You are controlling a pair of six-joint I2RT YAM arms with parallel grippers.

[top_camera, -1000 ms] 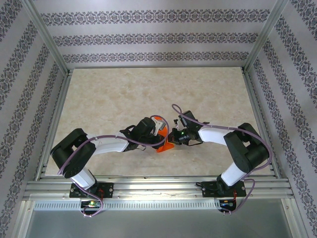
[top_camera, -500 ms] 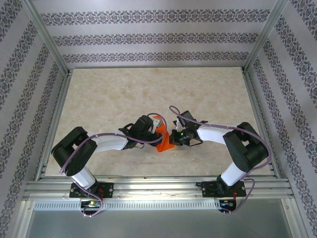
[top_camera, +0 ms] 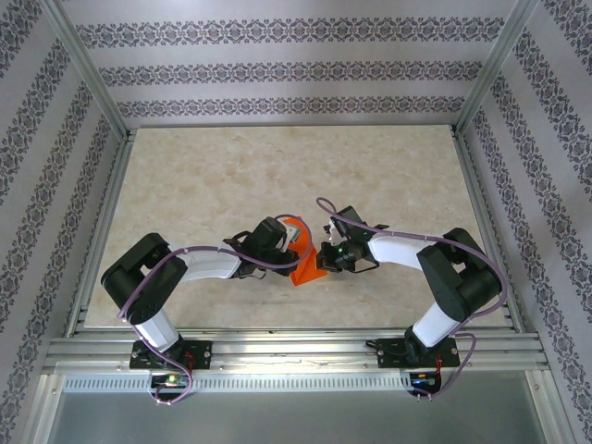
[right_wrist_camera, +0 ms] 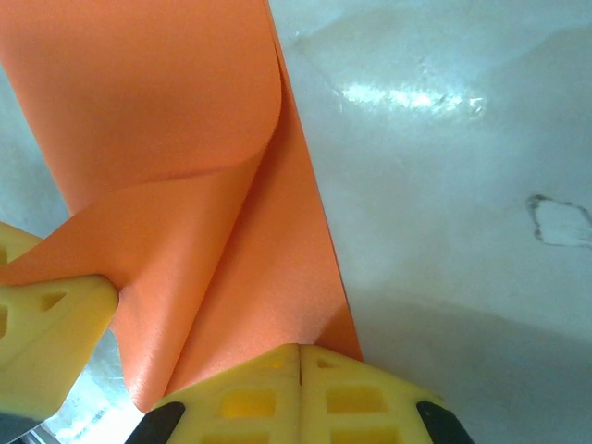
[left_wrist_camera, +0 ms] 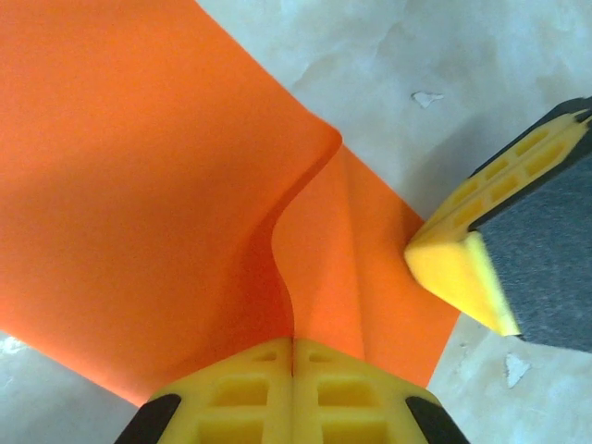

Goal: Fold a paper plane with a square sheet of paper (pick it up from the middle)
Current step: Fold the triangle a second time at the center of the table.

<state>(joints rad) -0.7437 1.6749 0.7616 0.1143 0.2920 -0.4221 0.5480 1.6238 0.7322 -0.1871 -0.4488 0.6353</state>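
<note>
Jaws of left gripper [left_wrist_camera: 294,344] and right gripper [right_wrist_camera: 301,350] tight together on the square sheet of paper [left_wrist_camera: 139,185]

A lab test cell is indicated: a marbled desk [top_camera: 231,176] is boxed in by patterned wall panels [top_camera: 296,69] and an aluminium frame [top_camera: 88,67], with a left arm [top_camera: 199,268] and a right arm [top_camera: 407,252] bolted to the front rail [top_camera: 296,347].

The square sheet of paper [top_camera: 306,266], bright orange and unmarked, sits just below centre of the overhead frame, bent into a loose curved fold with one layer overlapping another.
</note>
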